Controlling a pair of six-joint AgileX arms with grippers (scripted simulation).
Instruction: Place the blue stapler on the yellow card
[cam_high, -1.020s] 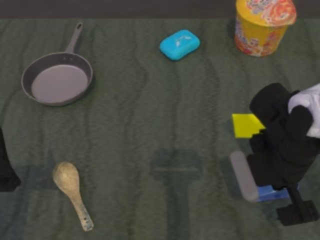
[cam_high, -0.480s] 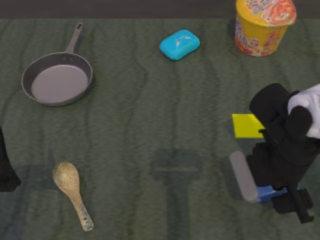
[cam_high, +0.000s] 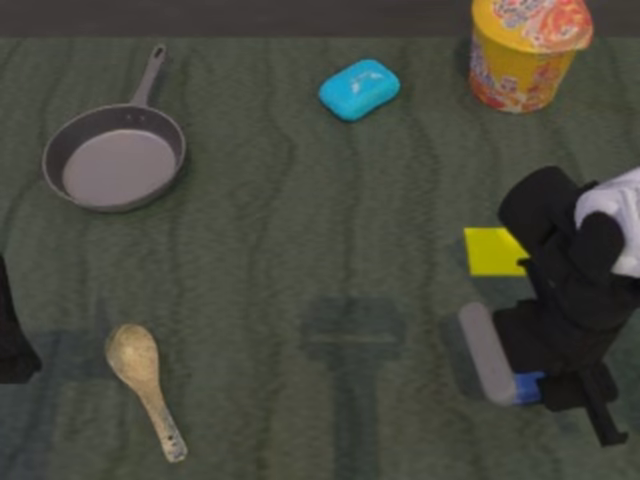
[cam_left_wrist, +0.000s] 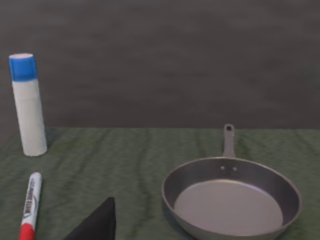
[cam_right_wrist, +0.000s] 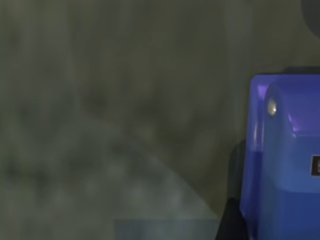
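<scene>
Only a short strip of the blue stapler shows in the top view, at the table's front right; my right gripper hangs over the rest of it. In the right wrist view the blue stapler fills the picture's edge, very close, with a dark shape beside it. The yellow card lies flat on the green cloth just behind the stapler, its right part hidden under my right arm. My left arm stays parked at the left edge.
A grey oblong lies touching the stapler's left. A frying pan, a cyan soap block and a printed cup stand at the back. A wooden spoon lies front left. The left wrist view shows a white bottle and a red marker.
My right gripper has moved a little further over the stapler, so less blue shows now. The stapler, the card and the left arm have not moved.
</scene>
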